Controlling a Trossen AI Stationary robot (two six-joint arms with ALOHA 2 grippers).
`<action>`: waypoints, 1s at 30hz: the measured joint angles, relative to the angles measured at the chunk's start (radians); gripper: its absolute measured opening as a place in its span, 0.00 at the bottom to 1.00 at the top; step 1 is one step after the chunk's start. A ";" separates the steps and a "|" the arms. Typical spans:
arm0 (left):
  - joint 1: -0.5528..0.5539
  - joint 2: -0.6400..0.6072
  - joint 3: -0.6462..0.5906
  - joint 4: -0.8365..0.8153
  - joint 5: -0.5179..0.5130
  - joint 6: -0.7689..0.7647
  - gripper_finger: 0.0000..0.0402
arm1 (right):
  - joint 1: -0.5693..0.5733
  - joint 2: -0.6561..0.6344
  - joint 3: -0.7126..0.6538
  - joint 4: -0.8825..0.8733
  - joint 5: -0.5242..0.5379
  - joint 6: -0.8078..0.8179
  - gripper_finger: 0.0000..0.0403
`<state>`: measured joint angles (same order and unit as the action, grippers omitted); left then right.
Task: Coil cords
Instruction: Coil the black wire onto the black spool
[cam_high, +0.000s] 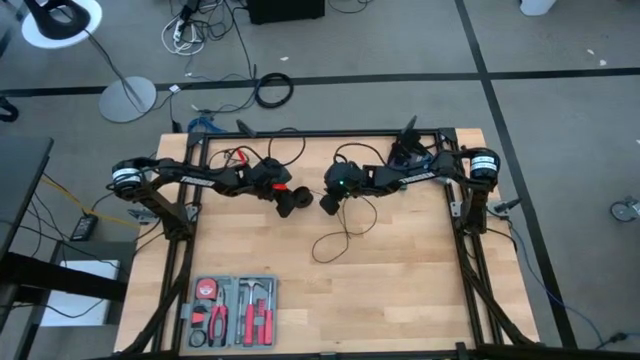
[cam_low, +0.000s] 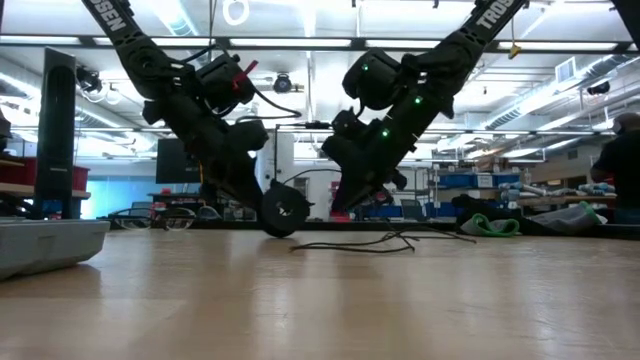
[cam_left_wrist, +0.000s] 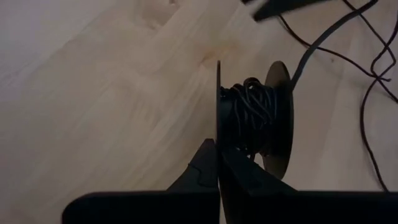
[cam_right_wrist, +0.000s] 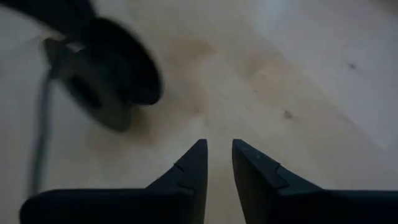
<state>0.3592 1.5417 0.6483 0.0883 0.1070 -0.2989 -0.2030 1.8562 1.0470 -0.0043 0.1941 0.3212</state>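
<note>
Left tool (cam_left_wrist: 217, 163): clamped on spool (cam_left_wrist: 252, 118) flange, worktop (cam_high: 400, 290) centre | right tool (cam_right_wrist: 219, 155): fingers apart, at 3 o'clock | cord (cam_high: 340, 235): partly wound, slack toward 5 o'clock

Both arms reach in low over the middle of the table, bent down at the wrists. The left gripper (cam_high: 291, 206) has its fingers (cam_left_wrist: 208, 171) pressed together. The right gripper (cam_high: 329, 202), just right of it, has fingers (cam_right_wrist: 194, 163) a little apart.
</note>
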 joint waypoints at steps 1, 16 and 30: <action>0.000 0.000 0.000 -0.004 -0.005 0.000 0.00 | 0.005 0.000 0.000 -0.003 -0.003 -0.007 0.19; 0.000 -0.002 0.002 -0.029 -0.024 0.003 0.00 | 0.014 -0.296 -0.048 -0.377 0.204 0.023 0.12; 0.001 0.000 0.001 -0.010 -0.028 0.007 0.00 | 0.212 -0.315 -0.755 1.151 0.255 0.256 0.07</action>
<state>0.3599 1.5414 0.6495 0.0788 0.0788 -0.2920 0.0094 1.5409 0.2915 1.1462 0.4487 0.5772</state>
